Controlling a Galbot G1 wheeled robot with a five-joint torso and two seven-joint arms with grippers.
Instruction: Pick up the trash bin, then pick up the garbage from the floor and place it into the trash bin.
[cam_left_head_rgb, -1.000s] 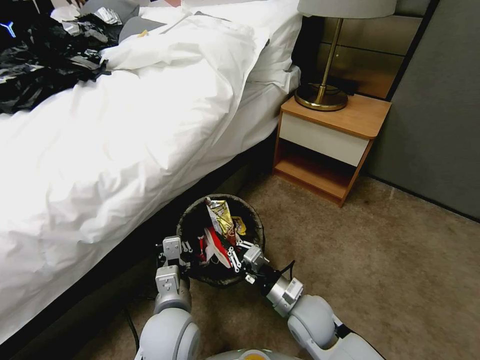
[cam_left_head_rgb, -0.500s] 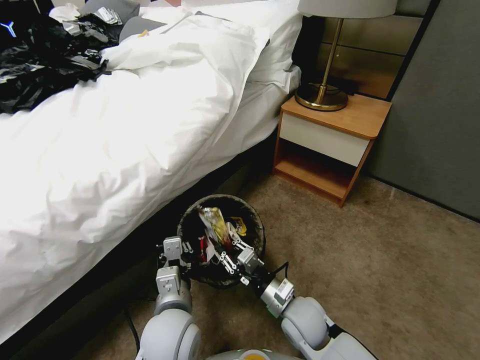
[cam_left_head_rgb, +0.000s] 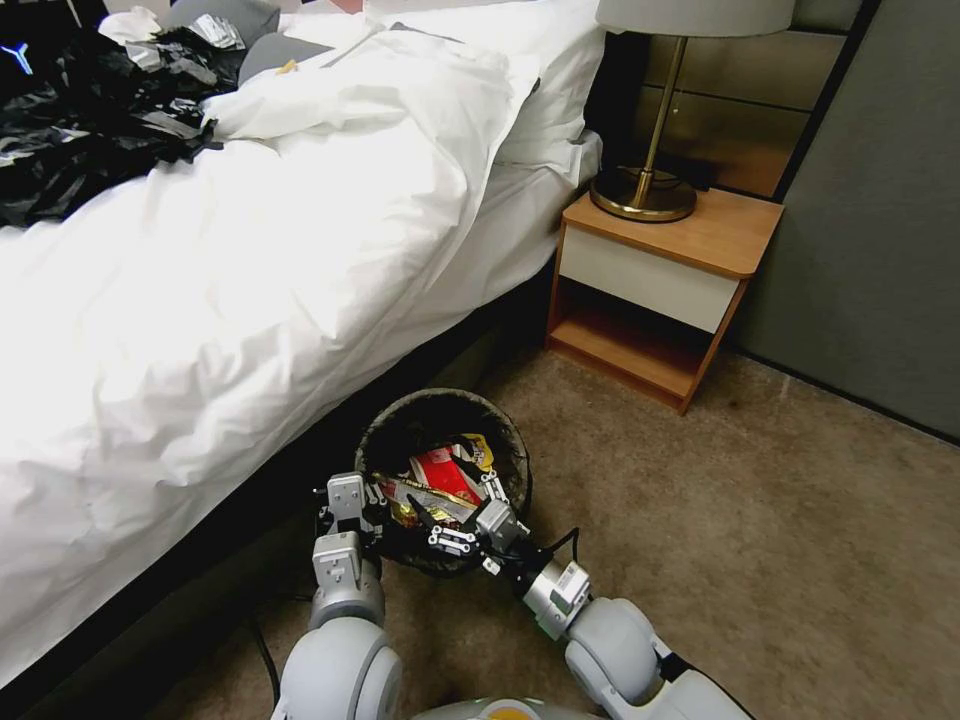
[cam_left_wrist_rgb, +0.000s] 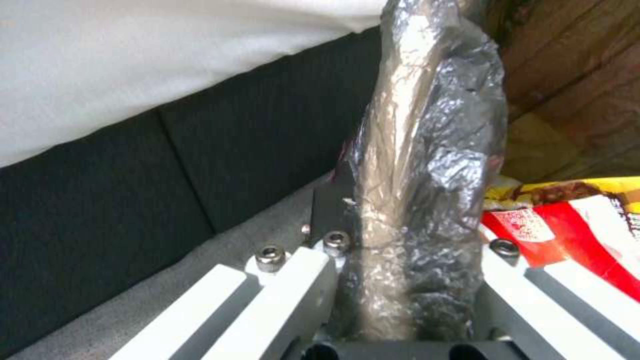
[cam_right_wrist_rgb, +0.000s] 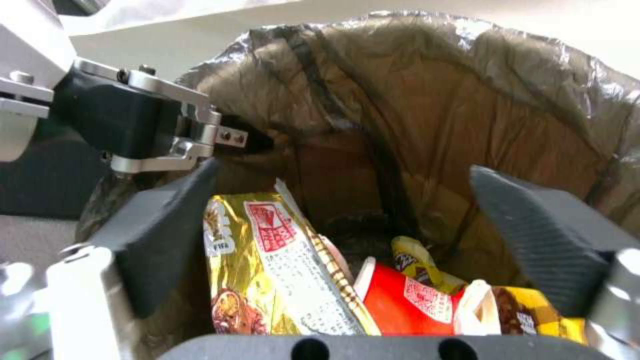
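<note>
The trash bin (cam_left_head_rgb: 440, 398), lined with a dark crinkly bag, hangs just above the carpet beside the bed. My left gripper (cam_left_head_rgb: 347, 497) is shut on its left rim; in the left wrist view the bagged rim (cam_left_wrist_rgb: 427, 150) runs between the two fingers of that gripper (cam_left_wrist_rgb: 413, 242). My right gripper (cam_left_head_rgb: 468, 513) is open over the bin's mouth, holding nothing. Garbage lies inside: a gold snack wrapper (cam_right_wrist_rgb: 267, 260), a red-and-white wrapper (cam_left_head_rgb: 445, 472) and a yellow scrap (cam_right_wrist_rgb: 413, 260). In the right wrist view, the open gripper (cam_right_wrist_rgb: 353, 225) frames the wrappers.
The white bed (cam_left_head_rgb: 250, 250) with its dark base runs along the left. A wooden nightstand (cam_left_head_rgb: 665, 290) with a brass lamp (cam_left_head_rgb: 645, 190) stands behind the bin. Bare tan carpet (cam_left_head_rgb: 780, 540) spreads to the right. Black bags (cam_left_head_rgb: 90, 120) lie on the bed.
My right gripper held the gold wrapper upright over the bin, then lowered and opened. The wrapper now lies flat inside. The left gripper and bin stayed put.
</note>
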